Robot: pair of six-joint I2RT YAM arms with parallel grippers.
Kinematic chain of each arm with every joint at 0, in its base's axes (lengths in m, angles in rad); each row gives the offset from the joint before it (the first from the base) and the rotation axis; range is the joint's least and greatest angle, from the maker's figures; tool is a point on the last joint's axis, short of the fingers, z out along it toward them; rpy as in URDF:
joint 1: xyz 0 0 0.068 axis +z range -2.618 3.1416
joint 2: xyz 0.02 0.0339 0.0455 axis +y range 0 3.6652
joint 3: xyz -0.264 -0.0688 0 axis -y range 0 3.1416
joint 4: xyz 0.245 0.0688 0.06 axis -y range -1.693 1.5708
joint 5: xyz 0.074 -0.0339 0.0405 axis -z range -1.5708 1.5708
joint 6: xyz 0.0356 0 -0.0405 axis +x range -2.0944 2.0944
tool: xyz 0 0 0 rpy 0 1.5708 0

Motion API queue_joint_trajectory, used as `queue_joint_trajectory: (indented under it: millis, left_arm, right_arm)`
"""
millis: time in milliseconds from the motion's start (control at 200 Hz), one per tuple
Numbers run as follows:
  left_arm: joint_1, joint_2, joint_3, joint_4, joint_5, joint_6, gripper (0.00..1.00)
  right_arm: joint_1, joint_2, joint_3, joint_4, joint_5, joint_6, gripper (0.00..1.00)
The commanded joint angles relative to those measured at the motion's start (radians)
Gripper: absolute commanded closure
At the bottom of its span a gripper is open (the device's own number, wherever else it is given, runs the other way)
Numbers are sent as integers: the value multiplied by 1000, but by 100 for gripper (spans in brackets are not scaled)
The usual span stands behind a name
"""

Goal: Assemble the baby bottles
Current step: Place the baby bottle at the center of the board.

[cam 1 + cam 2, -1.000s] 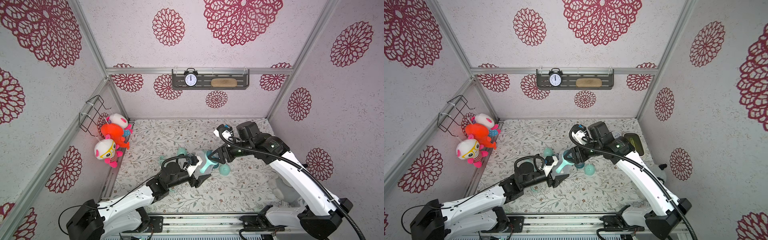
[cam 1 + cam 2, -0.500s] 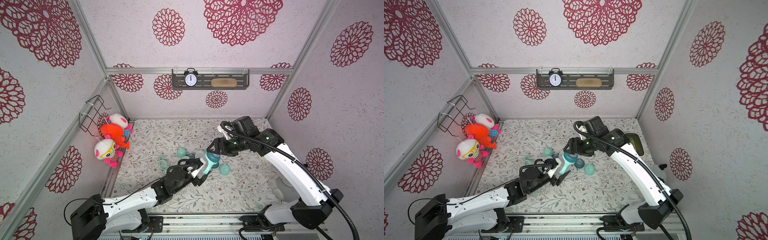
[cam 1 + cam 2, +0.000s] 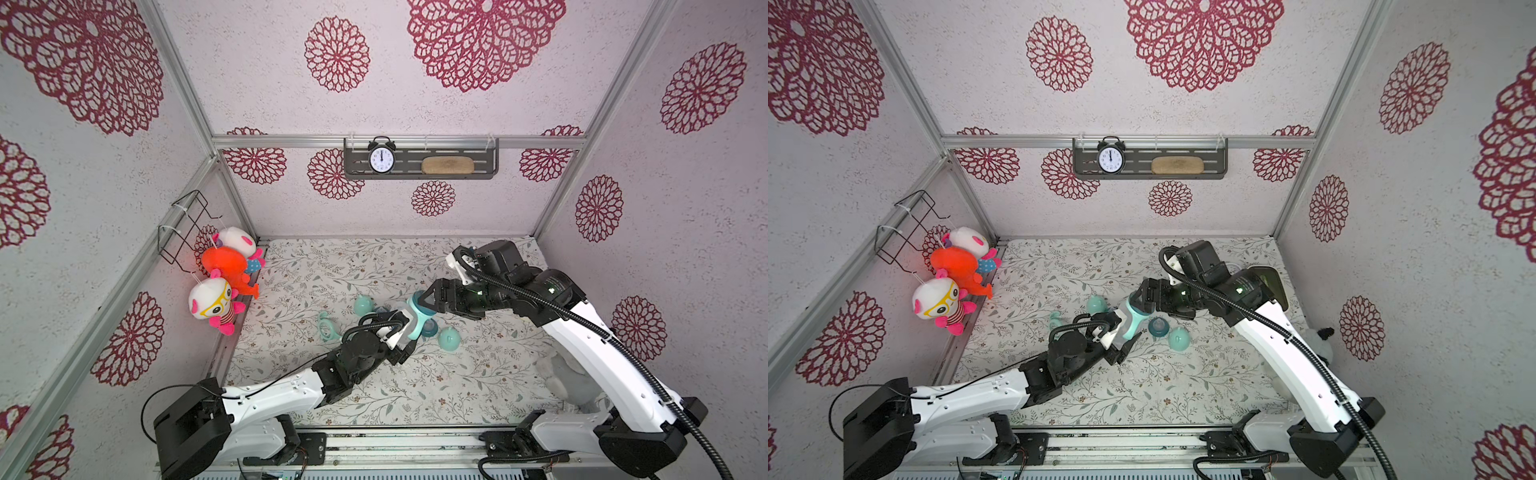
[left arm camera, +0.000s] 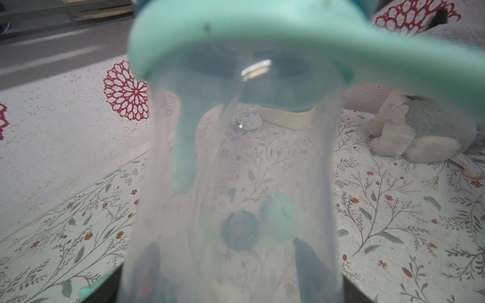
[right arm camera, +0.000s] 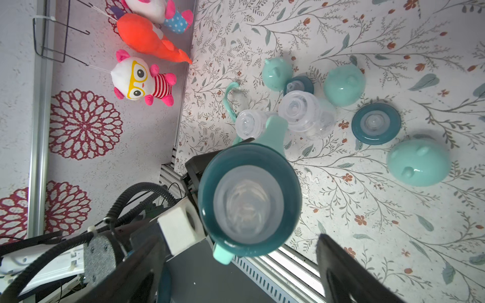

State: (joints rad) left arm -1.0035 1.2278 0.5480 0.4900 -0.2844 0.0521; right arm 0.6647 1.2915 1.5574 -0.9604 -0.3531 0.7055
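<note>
Left gripper point(image 3: 404, 337) fingers clamp 1 clear bottle point(image 3: 417, 318) — right gripper point(image 3: 432, 300) fingers spread wide around its teal collar point(image 5: 249, 199).

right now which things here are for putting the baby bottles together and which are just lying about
For the job: held bottle, loose bottles, caps, loose collars.
Just lying about: alarm clock, shelf, plush toys.

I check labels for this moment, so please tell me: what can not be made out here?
- Left end effector: blurred behind the clear bottle, left wrist view.
- How tight the collar sits: right wrist view sees it only end-on.
- Grey soft toy: partly behind the right arm, both top views.
</note>
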Motion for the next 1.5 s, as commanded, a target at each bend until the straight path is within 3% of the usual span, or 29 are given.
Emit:
queue_joint_trajectory:
  millis: [0, 380, 811, 996, 1156, 1196, 1341, 1491]
  left_arm:
    - [6, 5, 29, 96, -17, 3, 100]
    - [-3, 33, 33, 122, -30, 24, 100]
    - [-9, 62, 73, 103, -53, 38, 100]
    - [-11, 70, 85, 92, -56, 41, 100]
    - [-11, 72, 88, 86, -72, 45, 100]
    - [-11, 70, 92, 79, -79, 42, 93]
    - [-12, 58, 118, 21, -112, 8, 0]
    - [-12, 54, 144, -23, -135, -10, 2]
  right_arm:
    - [6, -21, -34, 62, 45, 56, 8]
    - [6, -22, -140, 243, 16, 133, 9]
    - [18, 25, -120, 232, 3, 106, 20]
    - [20, 31, -110, 217, 14, 78, 29]
    - [19, 25, -97, 204, 54, 34, 46]
    - [19, 20, -89, 205, 68, 13, 50]
    - [0, 23, -14, 145, 154, -100, 57]
    - [-19, 41, 63, 106, 209, -207, 59]
